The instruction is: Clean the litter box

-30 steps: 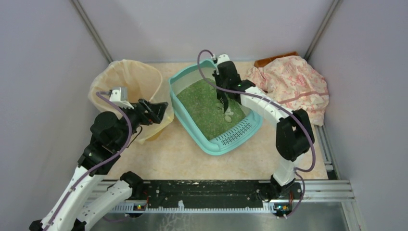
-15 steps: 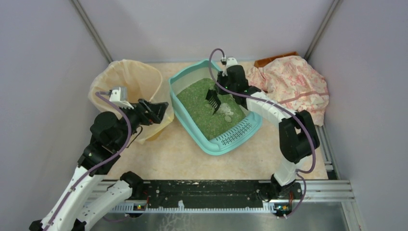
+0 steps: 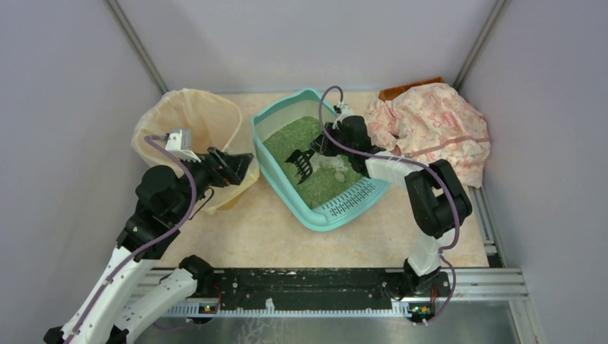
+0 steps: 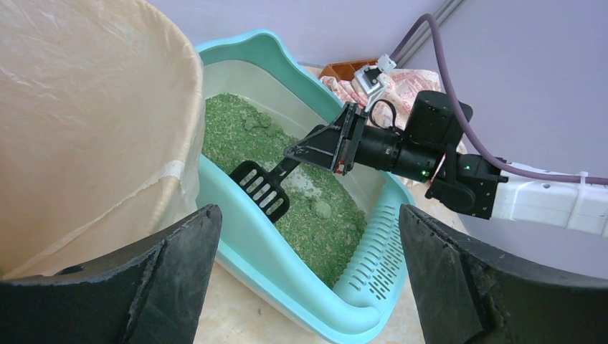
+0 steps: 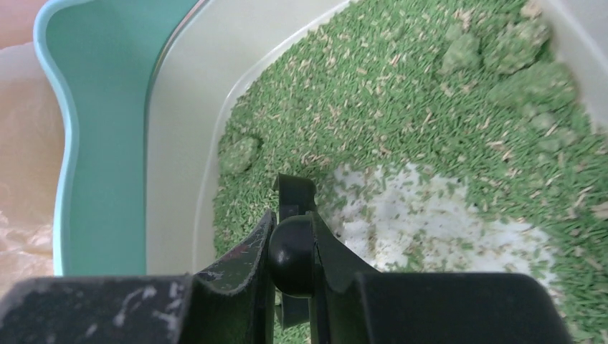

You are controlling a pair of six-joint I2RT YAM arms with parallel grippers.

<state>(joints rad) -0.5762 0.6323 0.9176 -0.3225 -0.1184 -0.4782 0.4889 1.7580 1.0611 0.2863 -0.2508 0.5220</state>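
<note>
The teal litter box (image 3: 315, 215) sits mid-table with green granules (image 3: 315, 183) inside and a slotted grate at its near end. My right gripper (image 3: 326, 143) is shut on the handle of a black slotted scoop (image 3: 301, 163), whose head lies low over the granules near the left wall. The right wrist view shows the handle (image 5: 294, 193) clamped between the jaws, a bare white patch (image 5: 430, 215) and clumps (image 5: 530, 79). My left gripper (image 3: 240, 166) is open and empty beside the box's left rim (image 4: 272, 244).
A beige bag-lined bin (image 3: 190, 118) stands left of the box, right behind my left gripper. A pink floral cloth (image 3: 434, 122) lies at the back right with a brown object (image 3: 405, 89) behind it. The arm rail (image 3: 301, 287) runs along the near edge.
My right wrist has dropped and swung to point left, carrying the scoop from the clumps at the box's right side toward its left wall. The left arm has barely moved.
</note>
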